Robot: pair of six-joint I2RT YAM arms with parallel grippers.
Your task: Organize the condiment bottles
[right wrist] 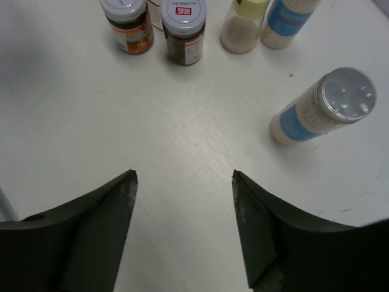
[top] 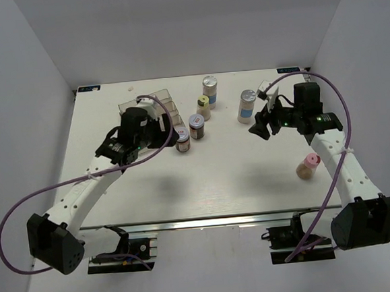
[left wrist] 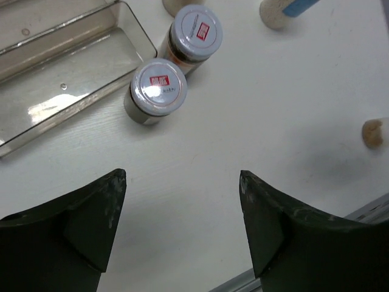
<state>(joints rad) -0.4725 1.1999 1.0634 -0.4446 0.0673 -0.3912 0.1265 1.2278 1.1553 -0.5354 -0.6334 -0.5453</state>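
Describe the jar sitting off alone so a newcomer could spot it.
On the white table, look to the right arm's side. One short jar stands alone beside that arm, nearer the front edge than the other jars. Only it has a pink lid and tan contents.

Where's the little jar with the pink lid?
In the top view, the pink-lidded jar sits alone on the right side of the table, toward the near edge, just left of the right arm.
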